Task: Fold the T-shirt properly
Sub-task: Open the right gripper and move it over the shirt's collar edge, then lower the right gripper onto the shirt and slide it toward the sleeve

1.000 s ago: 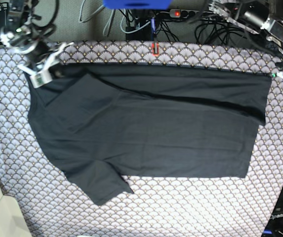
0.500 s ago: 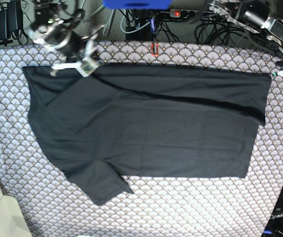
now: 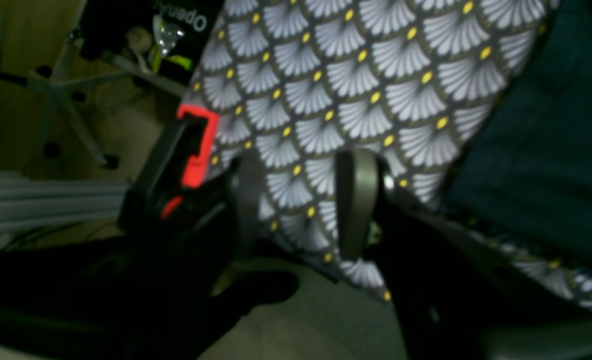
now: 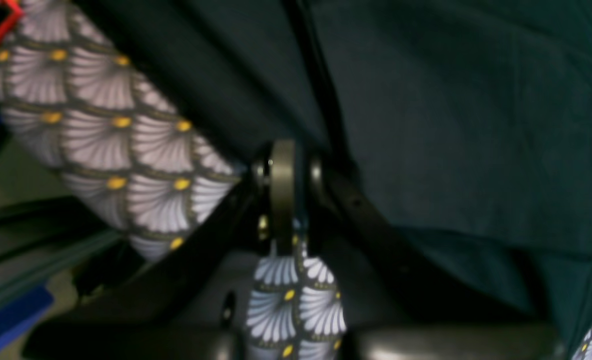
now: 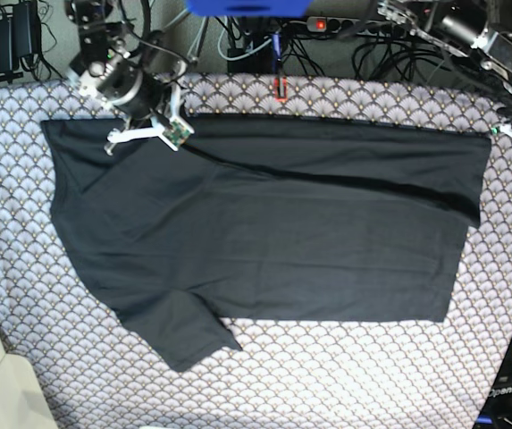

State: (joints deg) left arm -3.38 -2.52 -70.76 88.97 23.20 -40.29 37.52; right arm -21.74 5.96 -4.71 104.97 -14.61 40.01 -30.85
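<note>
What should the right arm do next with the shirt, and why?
Probably reopen the right gripper and reset on the hem: its jaws look closed at the T-shirt top edge, yet they are still well above the table, so a grip is unclear.

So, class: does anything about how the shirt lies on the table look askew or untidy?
Yes. The T-shirt lies sideways with its far long edge folded over, leaving a slanting crease. The near sleeve sticks out at an angle onto the patterned tablecloth.
</note>
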